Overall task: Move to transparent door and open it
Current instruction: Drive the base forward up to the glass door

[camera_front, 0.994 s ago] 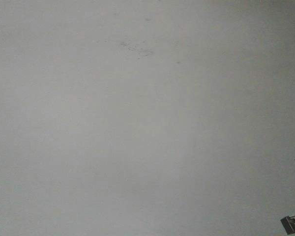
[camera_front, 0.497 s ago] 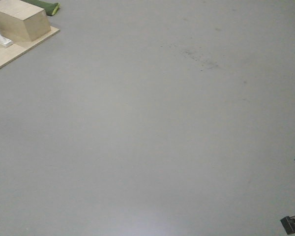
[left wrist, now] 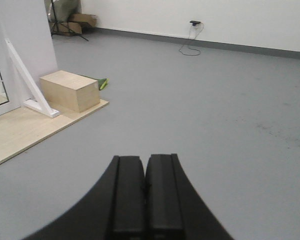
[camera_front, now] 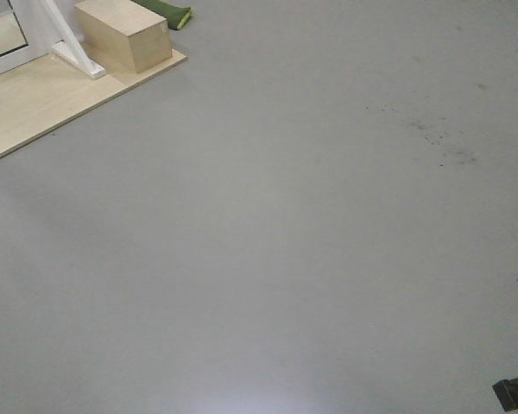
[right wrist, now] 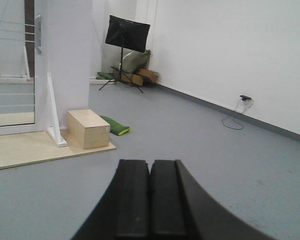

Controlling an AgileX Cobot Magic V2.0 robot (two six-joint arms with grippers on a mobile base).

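Grey floor (camera_front: 285, 241), front view: smooth and matte, with faint dark specks at upper right.
Pale wood surface (camera_front: 34, 103), front view: flat slab with straight edges, top left.
Wooden box (camera_front: 125, 34), front view: plain rectangular block resting on the far corner of that surface.
Green cushion (camera_front: 166, 13), front view: soft with a rounded end, on the floor just behind the box.
Left hand (left wrist: 145, 200), left wrist view: black, two flat pads pressed flush together, clenched on nothing.
White brace (left wrist: 27, 80), left wrist view: slanted bar with its foot on the wood surface beside the box.
Cable (left wrist: 190, 47), left wrist view: thin, looped on the floor by the far wall.
Right hand (right wrist: 150, 200), right wrist view: black, pads shut tight, seam closed, grasping nothing.
Transparent door (right wrist: 12, 100), right wrist view: clear glass crossed by thin horizontal white bars, far left behind the wood surface, well apart from the hand.
Handle (right wrist: 38, 32), right wrist view: grey metal, high on the door's right stile.
White column (right wrist: 67, 55), right wrist view: smooth and flat-faced, just right of the door.
Black panel (right wrist: 126, 32), right wrist view: rectangular, on thin tripod legs in the far corner.
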